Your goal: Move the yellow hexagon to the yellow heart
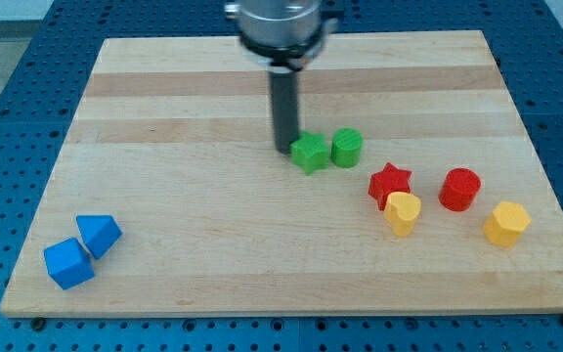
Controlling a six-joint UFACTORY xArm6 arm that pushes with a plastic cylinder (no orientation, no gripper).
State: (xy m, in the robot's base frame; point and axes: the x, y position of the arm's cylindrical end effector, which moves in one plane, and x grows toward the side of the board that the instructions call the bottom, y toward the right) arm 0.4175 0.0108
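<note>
The yellow hexagon (506, 223) lies at the view's right, near the board's right edge. The yellow heart (403, 212) lies to its left, touching the red star (389, 182) just above it. A red cylinder (459, 189) sits between the two yellow blocks, a little higher. My tip (283, 149) stands near the board's middle, right beside the left side of the green star (310, 154), far left of the yellow hexagon.
A green cylinder (347, 147) sits right of the green star. A blue triangle block (98, 235) and a blue cube (68, 263) lie together at the bottom left. The wooden board (164, 117) rests on a blue perforated table.
</note>
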